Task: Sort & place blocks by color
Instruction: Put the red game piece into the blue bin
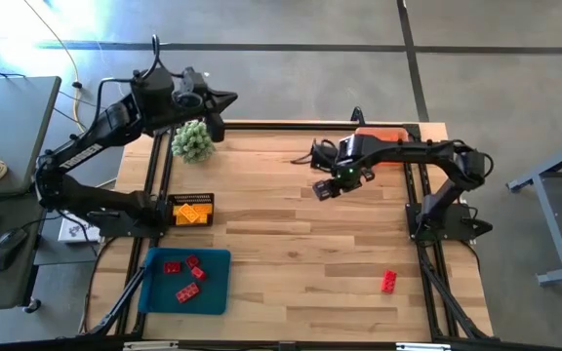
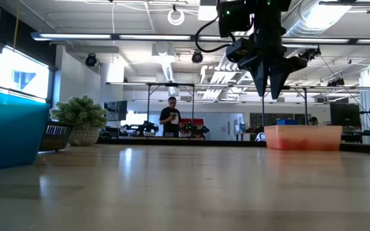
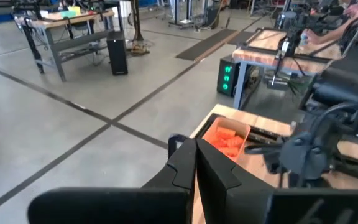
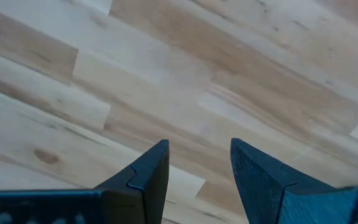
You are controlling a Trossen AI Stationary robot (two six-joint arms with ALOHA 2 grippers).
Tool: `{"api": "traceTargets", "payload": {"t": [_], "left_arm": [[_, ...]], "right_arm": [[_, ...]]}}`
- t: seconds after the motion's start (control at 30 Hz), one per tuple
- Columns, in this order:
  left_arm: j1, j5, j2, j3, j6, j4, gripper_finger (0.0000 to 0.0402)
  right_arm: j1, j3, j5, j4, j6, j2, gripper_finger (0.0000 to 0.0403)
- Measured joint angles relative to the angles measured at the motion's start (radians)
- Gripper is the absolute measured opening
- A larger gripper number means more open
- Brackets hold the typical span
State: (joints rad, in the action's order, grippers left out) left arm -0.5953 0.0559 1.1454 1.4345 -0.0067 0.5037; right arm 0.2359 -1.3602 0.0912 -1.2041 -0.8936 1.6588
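Observation:
My right gripper (image 1: 322,189) hangs open high over the bare middle of the table, fingers pointing down, with only wood between them (image 4: 197,168); the low view shows it well above the table (image 2: 270,93). My left gripper (image 1: 230,97) is shut and empty at the far left, past the table's far edge, its fingers together (image 3: 196,163). One red block (image 1: 389,282) lies alone on the table near the right front. Several red blocks (image 1: 184,278) lie in a blue tray (image 1: 213,292). Orange blocks (image 3: 224,140) fill a pale tray (image 1: 383,136) at the far right. Yellow blocks (image 1: 191,211) sit in a black basket.
A green spiky plant ball (image 1: 193,142) stands at the far left of the table, close under the left arm. A black frame rail (image 1: 420,195) runs along the table's right side. In the low view a person (image 2: 171,117) stands in the room beyond the table.

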Motion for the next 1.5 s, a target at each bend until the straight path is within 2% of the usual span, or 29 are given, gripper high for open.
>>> {"api": "traceTargets", "payload": {"t": [0.2, 0.4, 0.8, 1.27, 1.5], "left_arm": [[0.000, -0.038, -0.045, -0.068, -0.001, -0.022, 0.0000], [0.000, -0.098, -0.062, -0.075, 0.002, -0.038, 0.0000], [0.000, -0.201, -0.064, -0.075, 0.011, -0.030, 0.0000], [0.000, -0.203, -0.064, -0.075, 0.029, -0.030, 0.0000], [0.000, -0.202, -0.064, -0.075, 0.029, -0.030, 0.0000]], "right_arm": [[-0.084, 0.000, -0.012, -0.002, -0.096, 0.000, 0.0157], [-0.182, 0.000, 0.003, -0.020, -0.218, 0.000, 0.0159], [-0.411, 0.000, 0.009, -0.092, -0.566, 0.000, 0.0201], [-0.641, 0.000, -0.102, -0.179, -1.037, 0.000, 0.0202], [-0.730, 0.000, -0.100, -0.245, -1.184, 0.000, 0.0202]]}}
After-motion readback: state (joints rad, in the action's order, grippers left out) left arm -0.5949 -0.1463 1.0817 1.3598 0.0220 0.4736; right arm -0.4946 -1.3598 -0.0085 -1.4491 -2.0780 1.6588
